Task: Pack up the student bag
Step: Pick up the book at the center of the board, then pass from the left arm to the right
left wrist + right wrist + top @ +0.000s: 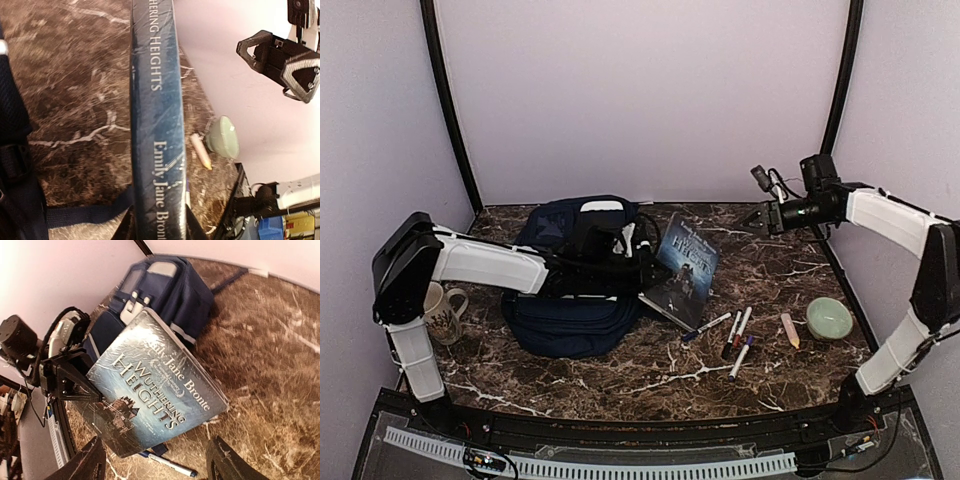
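The navy-blue student bag [570, 320] lies at the middle left of the marble table, with its grey-white patch [601, 207] at the far end. It also shows in the right wrist view [170, 290]. My left gripper [645, 268] reaches over the bag and is shut on a blue book, "Wuthering Heights" [687, 268]. It holds the book tilted just right of the bag. In the left wrist view the book's spine [157, 125] sits between the fingers [127, 220]. My right gripper [760, 218] is open and empty, raised at the far right and facing the book [150, 385].
Several markers [735, 335] and a pencil [790, 330] lie right of the book. A green bowl [830, 318] stands at the right and a mug [442, 312] at the left edge. A marker [170, 466] lies under the book's low corner. Walls close in on three sides.
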### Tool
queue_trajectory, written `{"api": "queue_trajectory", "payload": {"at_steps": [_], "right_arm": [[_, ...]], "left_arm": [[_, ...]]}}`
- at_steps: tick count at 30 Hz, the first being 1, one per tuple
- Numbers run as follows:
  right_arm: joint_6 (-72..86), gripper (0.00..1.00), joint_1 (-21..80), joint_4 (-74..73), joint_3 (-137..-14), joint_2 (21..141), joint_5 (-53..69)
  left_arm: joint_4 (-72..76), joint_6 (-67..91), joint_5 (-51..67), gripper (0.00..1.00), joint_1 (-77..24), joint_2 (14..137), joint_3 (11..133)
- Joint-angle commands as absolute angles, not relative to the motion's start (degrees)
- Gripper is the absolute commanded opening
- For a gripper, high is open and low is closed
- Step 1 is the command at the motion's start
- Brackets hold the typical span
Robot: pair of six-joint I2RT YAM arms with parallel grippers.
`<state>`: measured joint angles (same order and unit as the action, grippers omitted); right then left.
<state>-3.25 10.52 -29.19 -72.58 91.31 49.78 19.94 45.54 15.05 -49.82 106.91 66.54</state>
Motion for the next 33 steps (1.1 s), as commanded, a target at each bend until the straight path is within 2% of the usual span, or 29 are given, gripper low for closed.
{"api": "queue_trajectory", "payload": {"at_steps": [1,5,6,8,9,14,22,27,33], "right_arm": [[-6.2,0.69,11.3,-22.0,-64.8,79.6,53.3],[-5.1,0.73,11.3,-21.2,-64.1,72.9,54.1],[-4.6,0.79,11.3,-21.8,-65.0,72.1,53.8],[-2.4,0.99,11.4,-21.5,-67.0,71.0,53.4],[-0.4,1.0,11.4,-20.5,-67.7,71.0,54.1],[9.8,1.0,14.3,-11.2,-67.1,74.3,61.3],[10.0,0.93,27.0,-8.1,-70.6,79.7,62.1],[9.5,0.91,31.3,-7.9,-73.4,82.7,63.2],[10.3,0.82,34.6,-6.4,-76.1,84.7,63.1]], "left_arm": [[33.2,38.8,19.1,0.0,-49.8,92.1,63.8],[37.8,34.7,16.6,0.0,-49.8,83.0,57.1],[39.0,33.6,16.0,0.0,-49.8,81.1,55.8],[41.1,31.2,15.6,0.0,-49.8,78.0,53.7],[42.2,30.3,15.5,0.0,-49.8,76.7,52.9],[50.9,29.0,15.4,0.0,-49.8,72.4,48.6],[70.3,33.5,15.1,0.0,-49.8,73.3,42.4],[79.1,36.5,15.1,0.0,-49.8,76.2,40.5],[88.0,41.0,11.0,0.0,-49.8,79.5,38.3]]}}
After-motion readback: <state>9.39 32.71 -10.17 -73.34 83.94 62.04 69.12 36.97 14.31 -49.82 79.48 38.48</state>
